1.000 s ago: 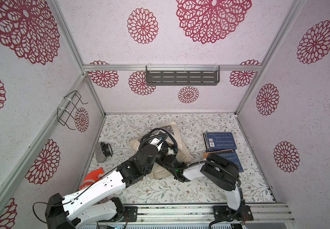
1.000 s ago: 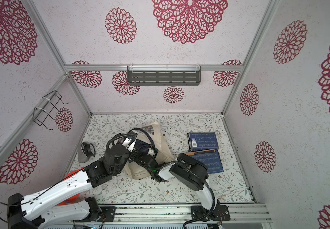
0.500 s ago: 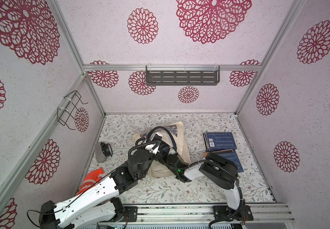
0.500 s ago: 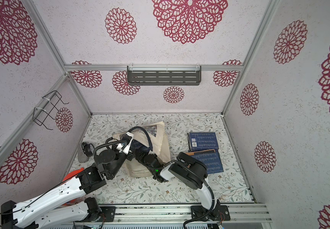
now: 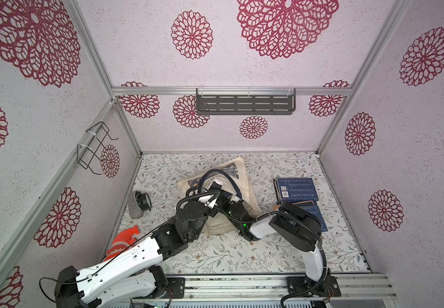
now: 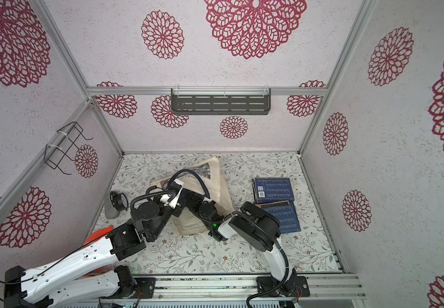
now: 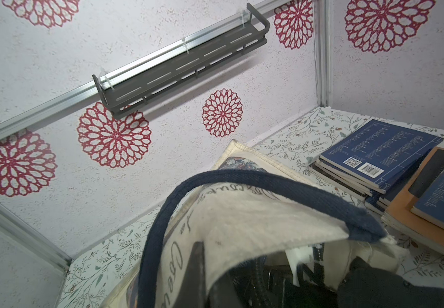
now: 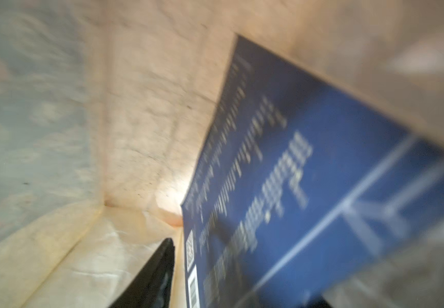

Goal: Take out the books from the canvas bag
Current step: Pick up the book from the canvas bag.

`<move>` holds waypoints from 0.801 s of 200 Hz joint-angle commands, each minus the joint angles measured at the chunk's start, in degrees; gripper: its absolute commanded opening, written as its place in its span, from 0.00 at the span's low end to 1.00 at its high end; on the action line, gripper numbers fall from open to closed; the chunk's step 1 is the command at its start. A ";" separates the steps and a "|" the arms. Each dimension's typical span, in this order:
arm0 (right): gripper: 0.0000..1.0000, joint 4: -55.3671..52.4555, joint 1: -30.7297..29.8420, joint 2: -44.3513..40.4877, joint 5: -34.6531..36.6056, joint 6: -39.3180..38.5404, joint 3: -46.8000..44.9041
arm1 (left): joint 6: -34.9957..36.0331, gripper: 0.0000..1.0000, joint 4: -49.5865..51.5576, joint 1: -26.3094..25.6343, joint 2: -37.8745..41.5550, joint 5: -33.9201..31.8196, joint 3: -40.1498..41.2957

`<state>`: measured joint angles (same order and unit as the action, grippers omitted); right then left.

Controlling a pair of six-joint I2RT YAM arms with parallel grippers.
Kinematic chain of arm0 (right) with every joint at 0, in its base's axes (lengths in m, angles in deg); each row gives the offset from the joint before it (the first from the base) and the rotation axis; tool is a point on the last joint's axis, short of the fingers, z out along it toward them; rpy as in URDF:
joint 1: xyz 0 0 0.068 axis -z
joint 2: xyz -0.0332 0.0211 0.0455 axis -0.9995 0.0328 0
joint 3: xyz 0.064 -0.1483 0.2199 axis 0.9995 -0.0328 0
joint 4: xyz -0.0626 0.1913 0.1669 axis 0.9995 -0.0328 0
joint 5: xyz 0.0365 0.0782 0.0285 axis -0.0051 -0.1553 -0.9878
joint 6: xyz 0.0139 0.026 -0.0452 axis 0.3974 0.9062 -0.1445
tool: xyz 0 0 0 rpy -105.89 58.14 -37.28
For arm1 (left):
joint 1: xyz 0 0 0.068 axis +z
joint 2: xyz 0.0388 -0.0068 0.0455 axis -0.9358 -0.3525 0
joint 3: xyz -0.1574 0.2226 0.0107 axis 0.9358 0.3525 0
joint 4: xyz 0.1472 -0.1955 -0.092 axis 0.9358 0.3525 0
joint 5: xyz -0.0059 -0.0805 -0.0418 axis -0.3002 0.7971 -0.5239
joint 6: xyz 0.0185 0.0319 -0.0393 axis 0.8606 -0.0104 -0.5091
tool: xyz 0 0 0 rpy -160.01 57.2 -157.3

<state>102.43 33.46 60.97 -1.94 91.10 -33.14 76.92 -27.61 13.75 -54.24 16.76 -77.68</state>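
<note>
right gripper (image 8: 282, 266) reaching inside the canvas bag (image 5: 247, 184) — only its wrist view showing a blurred blue book (image 8: 309, 173) lying in there, jaws about half open | left gripper (image 5: 215, 186) clamping the bag's mouth, holding it raised | both top views showing stacks of books (image 5: 295, 189) (image 6: 274, 190) lying right of the bag | left wrist view alone revealing an orange cover (image 7: 402, 210) in the nearer stack

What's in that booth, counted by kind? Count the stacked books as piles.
Robot arms: 2 (left arm, right arm)
Canvas bag: 1
Book piles beside the bag: 2
Book inside the bag: 1
Grey wall shelf: 1
Wire wall rack: 1
Orange object: 1
Grey object: 1
Total: 10
</note>
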 commanded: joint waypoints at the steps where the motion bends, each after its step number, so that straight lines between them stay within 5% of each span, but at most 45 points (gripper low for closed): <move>1: 0.48 3.07 0.52 -1.88 0.17 -2.18 2.84 | -0.02 0.00 -2.85 -0.55 -0.22 0.42 -1.92; 109: 0.02 2.11 0.31 -1.46 -2.18 0.61 0.92 | -0.82 0.00 -0.30 0.74 -6.23 -7.45 -4.67; 160: 0.00 1.71 0.40 -5.86 -4.07 -4.07 -3.81 | -7.19 0.00 6.42 4.51 -10.76 -8.33 -8.71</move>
<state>100.99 33.55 60.42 -5.18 91.06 -35.55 73.90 -23.40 16.22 -63.84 10.01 -83.06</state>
